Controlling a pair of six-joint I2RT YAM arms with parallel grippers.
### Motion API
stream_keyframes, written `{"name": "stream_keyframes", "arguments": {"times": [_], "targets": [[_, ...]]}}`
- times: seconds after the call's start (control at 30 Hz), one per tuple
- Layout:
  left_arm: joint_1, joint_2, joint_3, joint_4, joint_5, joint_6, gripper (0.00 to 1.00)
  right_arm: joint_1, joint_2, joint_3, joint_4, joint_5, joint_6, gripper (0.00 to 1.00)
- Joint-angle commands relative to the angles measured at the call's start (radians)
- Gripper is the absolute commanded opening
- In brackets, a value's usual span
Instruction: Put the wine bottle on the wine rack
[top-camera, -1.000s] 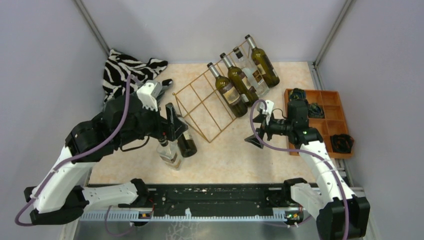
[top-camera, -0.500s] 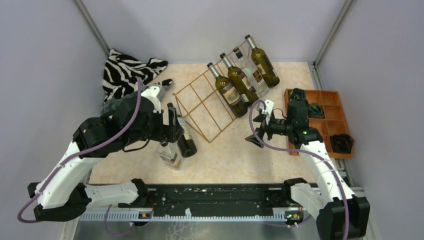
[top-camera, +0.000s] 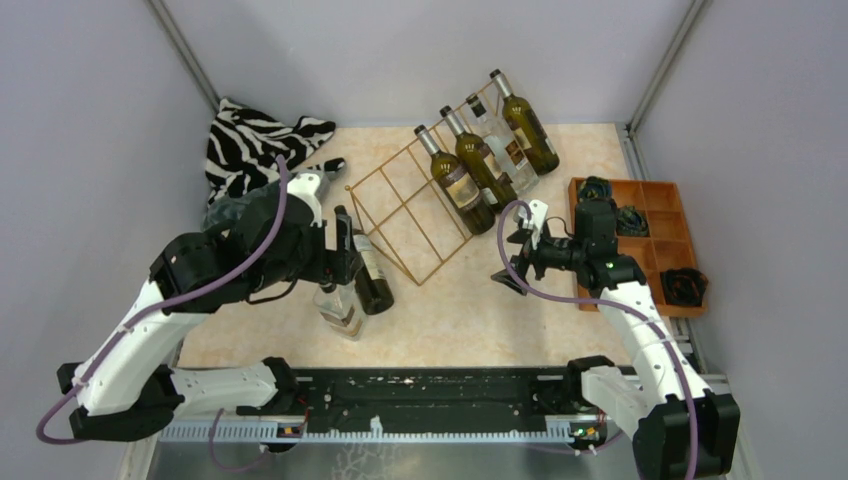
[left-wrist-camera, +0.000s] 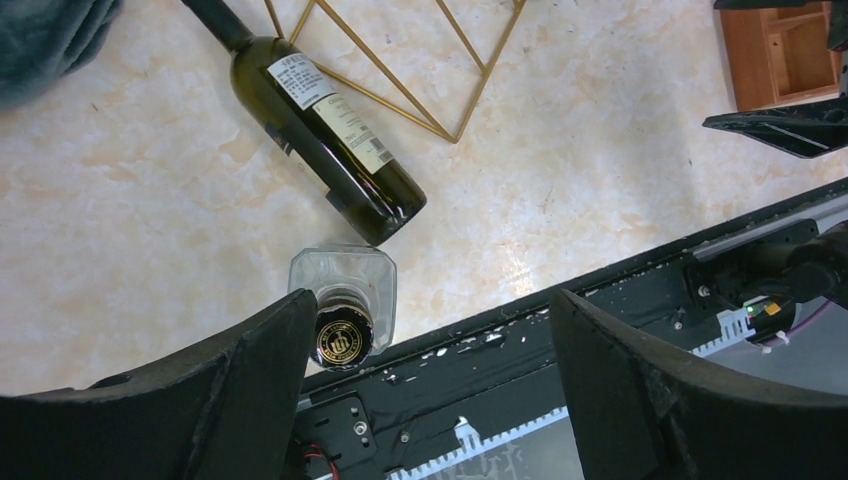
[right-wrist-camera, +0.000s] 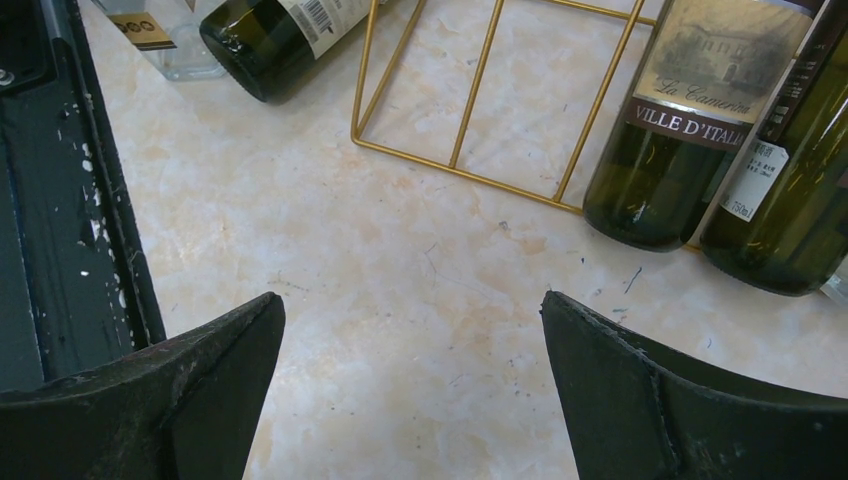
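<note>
A dark green wine bottle (top-camera: 368, 275) lies on its side on the table, against the near left corner of the gold wire wine rack (top-camera: 410, 215). In the left wrist view the bottle (left-wrist-camera: 325, 130) lies past my fingers. A clear glass bottle (left-wrist-camera: 343, 290) with a black cap stands upright beside it. My left gripper (top-camera: 340, 252) is open above both, and in its wrist view (left-wrist-camera: 432, 300) the cap sits close beside the left finger (left-wrist-camera: 250, 380). My right gripper (top-camera: 513, 260) is open and empty, low over bare table near the rack's front (right-wrist-camera: 412, 300).
Several bottles (top-camera: 470, 170) lie in the rack's right cells, two of them showing in the right wrist view (right-wrist-camera: 700, 120). A zebra-print cloth (top-camera: 260, 140) is at the back left. An orange compartment tray (top-camera: 690, 235) stands right. The black base rail (top-camera: 430, 395) runs along the near edge.
My left arm has shifted slightly, bringing its open gripper a little lower and closer over the clear bottle's cap. The bottles, the rack and the right arm have not moved.
</note>
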Motion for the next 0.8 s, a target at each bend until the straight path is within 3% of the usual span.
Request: {"name": "stream_keyframes", "arguments": {"times": [0.0,0.77], "targets": [[0.004,0.008,0.014,-0.042,-0.040,0.010,0.92,-0.006,0.001,-0.007,0.039,-0.008,-0.023,0.99],[0.004,0.037,-0.033,-0.042,-0.025,0.025,0.93,-0.005,0.019,-0.007,0.030,-0.006,-0.034,0.99]]}}
